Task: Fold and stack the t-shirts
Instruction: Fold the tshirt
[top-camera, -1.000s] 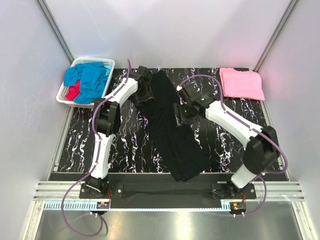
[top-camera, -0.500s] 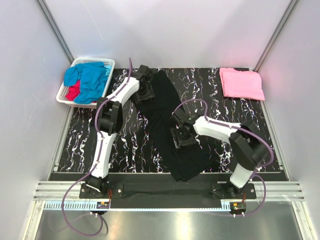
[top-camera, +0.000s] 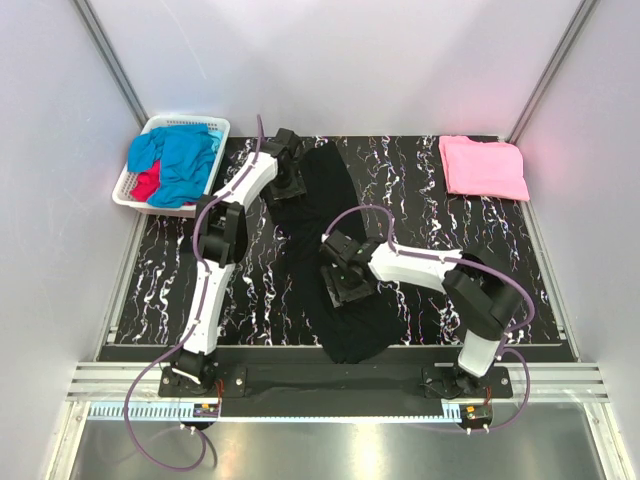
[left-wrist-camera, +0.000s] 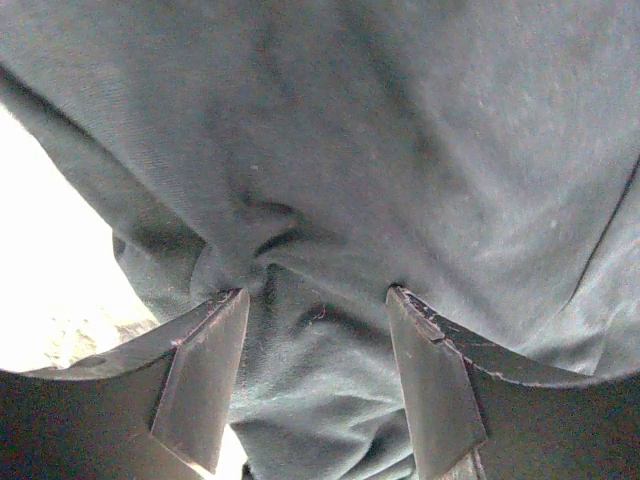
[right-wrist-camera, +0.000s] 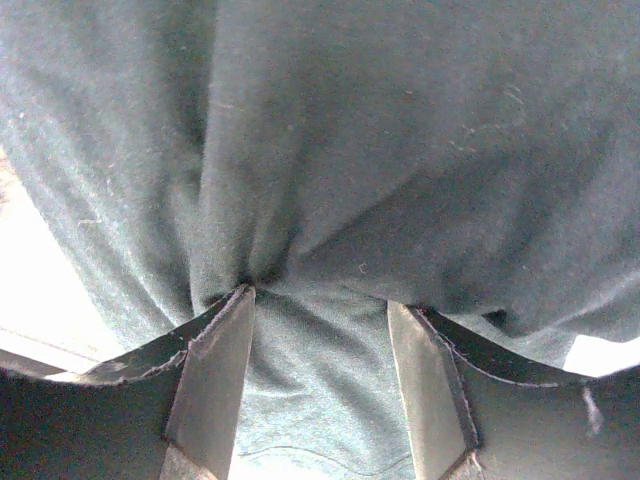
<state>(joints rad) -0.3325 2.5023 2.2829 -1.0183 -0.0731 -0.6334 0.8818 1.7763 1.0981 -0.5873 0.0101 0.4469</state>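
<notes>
The black t-shirt (top-camera: 318, 215) lies as a long strip on the counter (top-camera: 250, 290) right of the basket (top-camera: 135, 185). Its long axis runs far to near, slanting slightly away from the basket. Over the last second the right jaws have slid nearer along it, swinging its near end basketward. The cloth is matte and wrinkled, and the left jaws and right jaws each press on it while open.
</notes>
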